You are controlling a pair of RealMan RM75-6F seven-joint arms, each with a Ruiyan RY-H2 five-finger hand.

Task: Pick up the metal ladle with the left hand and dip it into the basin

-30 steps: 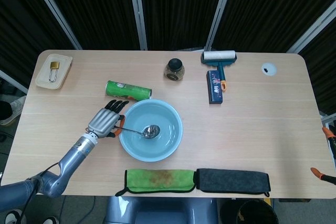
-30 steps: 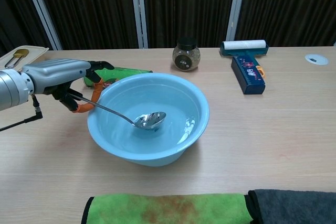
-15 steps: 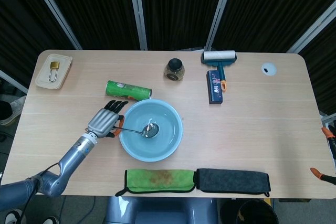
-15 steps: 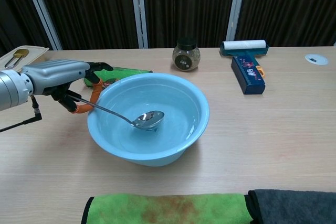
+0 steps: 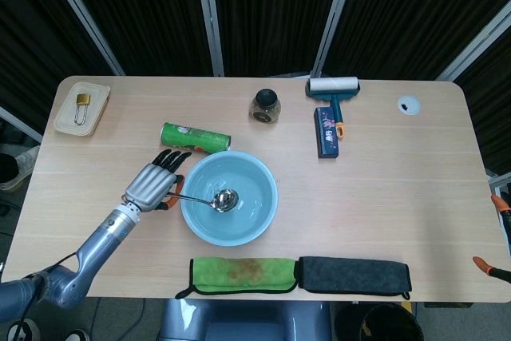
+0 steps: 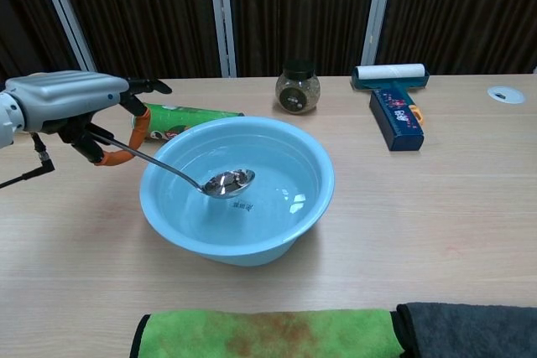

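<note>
A: Where is the ladle (image 6: pixel 214 180)?
B: The left hand (image 5: pixel 150 185) grips its metal handle beside the basin (image 6: pixel 312 199); its bowl hangs over the water, inside the rim.
A: And the right hand?
B: Only the head view shows it, at the far right edge.
A: What lies nearby?
B: A green can (image 5: pixel 195 137) sits just behind the basin, and a green cloth (image 5: pixel 243 274) lies in front of it.

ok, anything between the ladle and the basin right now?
Nothing visible. The left hand holds the metal ladle by its handle, and the bowl end already sits over the inside of the basin. The green can lies behind the basin, off the path.
</note>
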